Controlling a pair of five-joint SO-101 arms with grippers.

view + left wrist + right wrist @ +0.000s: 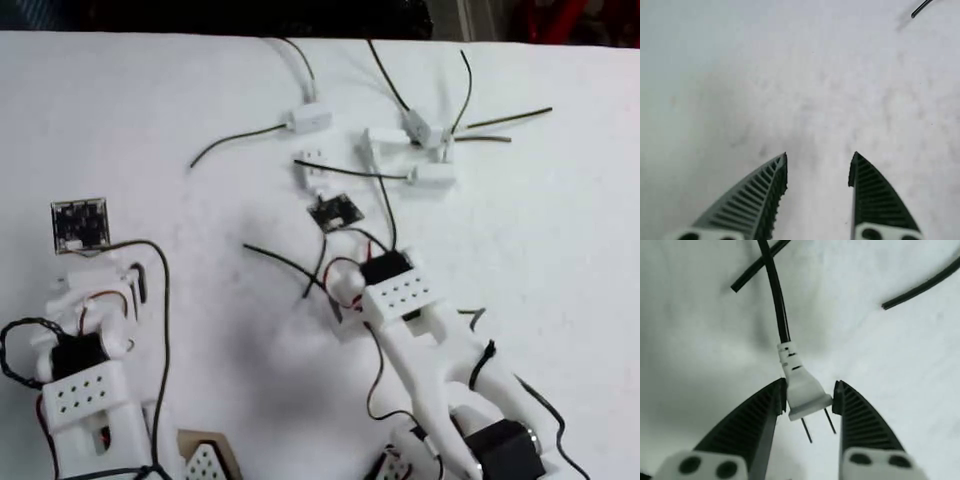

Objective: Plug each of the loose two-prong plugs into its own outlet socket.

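A white two-prong plug (802, 392) on a black cable (774, 290) sits between the fingers of my right gripper (809, 386), which is shut on its sides; its prongs (830, 421) point back toward the wrist. In the high view my right gripper (338, 292) is at mid-table with the black cable (280, 262) trailing left. White outlet sockets (312, 166) and other white connector blocks (432, 177) with cables lie farther back. My left gripper (817, 160) stands open over bare table, and in the high view it (112, 282) is at the near left.
The small dark circuit board (335, 212) at my right gripper is that arm's own wrist camera board. The left arm's own wrist camera board sits at the end of the left arm. Loose cable ends (508, 119) spread across the back right, and one cable end (921, 7) lies ahead of my left gripper.
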